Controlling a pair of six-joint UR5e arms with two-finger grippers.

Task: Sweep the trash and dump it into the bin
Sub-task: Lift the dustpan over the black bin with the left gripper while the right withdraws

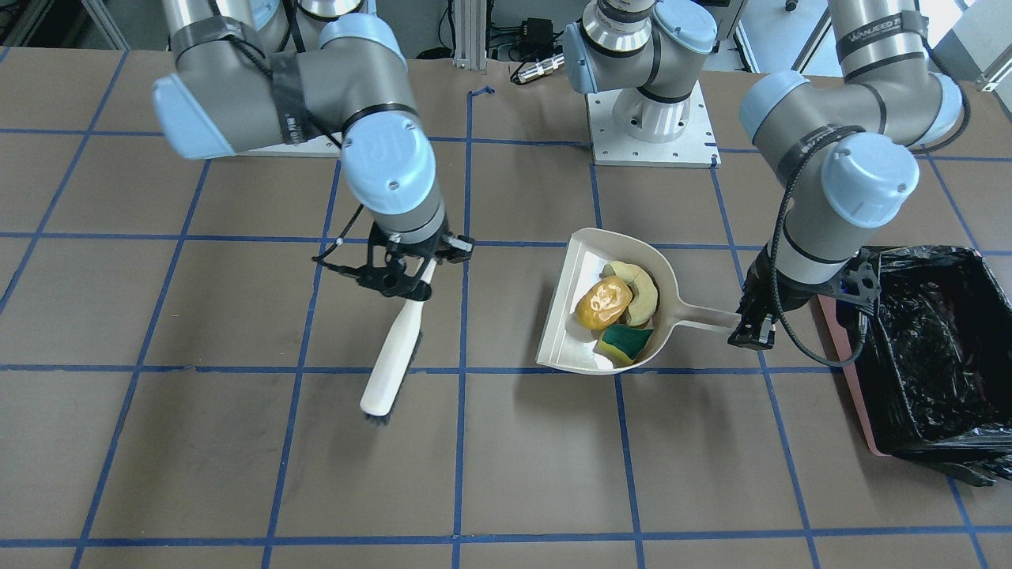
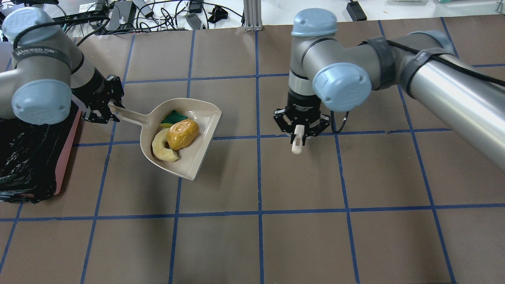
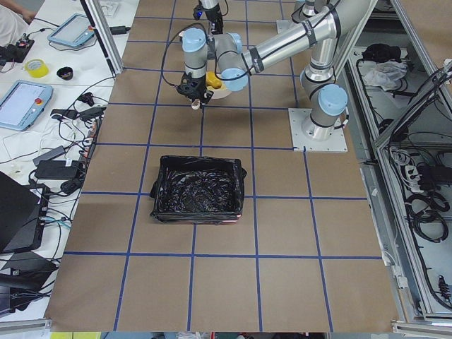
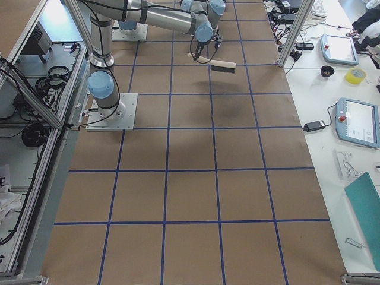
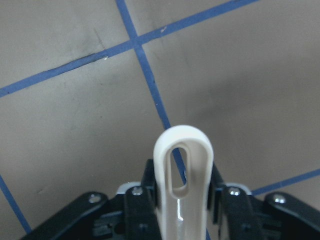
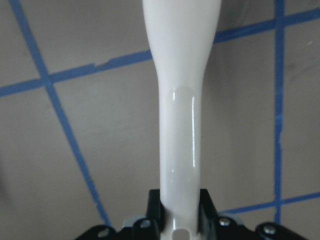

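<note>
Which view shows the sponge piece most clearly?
The exterior front-facing view: the sponge piece shows almost whole in the dustpan. Overhead, the potato-like lump partly covers it. It cannot be made out in the side or wrist views.

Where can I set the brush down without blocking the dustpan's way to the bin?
Bare table lies between the mouth of the dustpan and the brush in the right gripper, and across the rows on the robot's side of both tools. Crowded: the gap between dustpan and bin, where the left gripper clamps the handle.
</note>
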